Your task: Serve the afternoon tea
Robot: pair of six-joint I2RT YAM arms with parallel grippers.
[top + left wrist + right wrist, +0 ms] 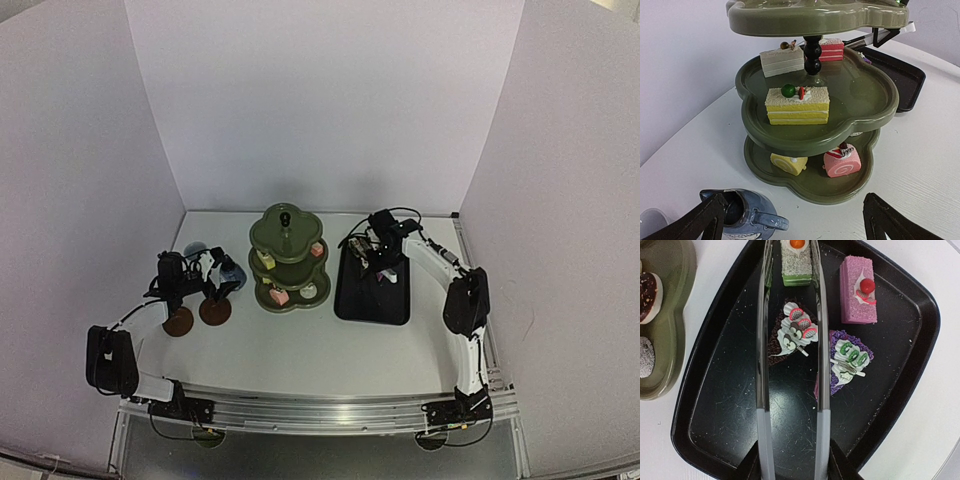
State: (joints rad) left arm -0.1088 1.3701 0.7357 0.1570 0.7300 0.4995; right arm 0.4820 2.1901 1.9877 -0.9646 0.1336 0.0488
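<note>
Overhead, the olive-green stand [288, 262] sits mid-counter, nearer the far edge. The black tray [373, 295] lies just beside it toward the right edge, and two brown coasters [215, 313] lie toward the left edge. The left hand [213, 268] hangs near the coasters. The right hand [380, 248] hangs over the tray and is plainly the nearer of the two to the cakes not yet served.

Left wrist view: fingers [702, 222] spread wide, holding nothing. The blue jug [747, 217] sits low in the view, close to the finger on the left, and the pale cup [649, 220] shows at the margin. Beyond them, the stand carries a yellow layer cake [797, 105] on its middle tier and roll slices [842, 160] on the bottom one.

Right wrist view: the right hand pinches the thin metal tongs [764, 340], whose blades stand apart, long axis along the tray's length. A chocolate wedge [792, 335] lies between the blades at mid-length and a green layered cake [796, 262] between the tips. A pink slab [858, 290] and a purple wedge [845, 362] lie outside the right blade. The green cake seems the likeliest pickup, since the blades need only descend and close. The stand's bottom tier [667, 315] waits to the left.
</note>
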